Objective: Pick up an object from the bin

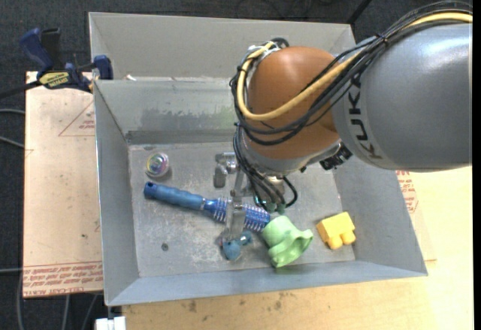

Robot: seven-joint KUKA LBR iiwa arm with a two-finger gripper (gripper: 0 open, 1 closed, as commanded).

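The gripper [237,225] stands low at the bristled end of a blue brush [180,200], which lies slantwise across the front middle of the bin [113,193]; whether it is wide or narrow cannot be told. A light green plastic piece [285,240] lies just right of it, with a yellow block [336,231] beyond.

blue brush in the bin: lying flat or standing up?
Lying flat. The blue brush stretches lengthwise along the bin floor, with its bristled end at the gripper.

Matt, scuffed grey metal bin [113,171]; smooth plastic blue brush [180,199], glossy green piece [284,240], yellow block [336,231].
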